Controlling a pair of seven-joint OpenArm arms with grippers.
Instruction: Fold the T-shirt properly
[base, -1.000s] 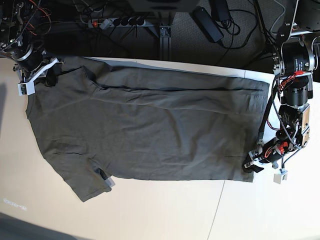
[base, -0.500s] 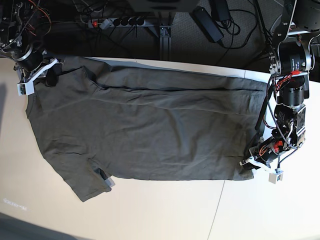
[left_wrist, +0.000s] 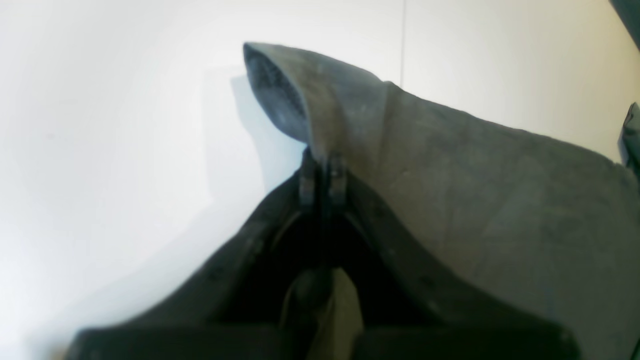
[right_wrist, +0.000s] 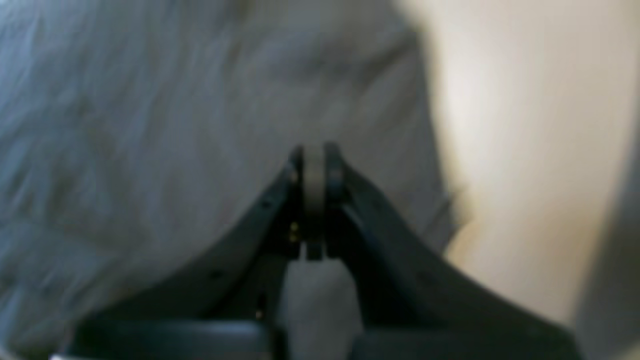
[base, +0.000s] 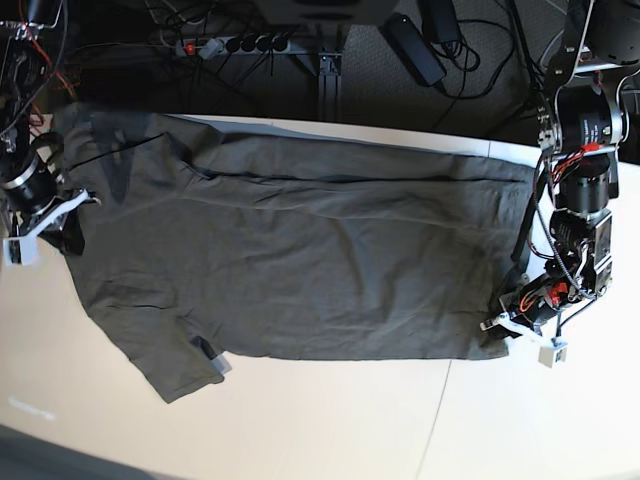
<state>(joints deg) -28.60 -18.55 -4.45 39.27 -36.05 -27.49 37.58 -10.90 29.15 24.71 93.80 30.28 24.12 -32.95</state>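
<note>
The dark grey-olive T-shirt (base: 320, 260) lies spread across the table, one sleeve (base: 185, 370) pointing to the front left. My left gripper (base: 503, 330) is at the shirt's front right hem corner and is shut on it. In the left wrist view the fingertips (left_wrist: 322, 172) pinch a raised fold of hem (left_wrist: 320, 95). My right gripper (base: 58, 215) is at the shirt's far left edge, shut but empty, above the fabric. In the right wrist view its fingers are shut with no cloth between them above the blurred shirt (right_wrist: 150, 100).
The pale table (base: 300, 430) has a seam line (base: 435, 420) at the front right. Behind the back edge are a power strip (base: 235, 43), a black adapter (base: 415, 45) and loose cables. The left arm's body (base: 585, 150) stands over the table's right end.
My right gripper has moved from the back left corner toward the front along the left edge, leaving the shirt's left end lying on the table. My left gripper has barely moved, but has closed on the hem corner.
</note>
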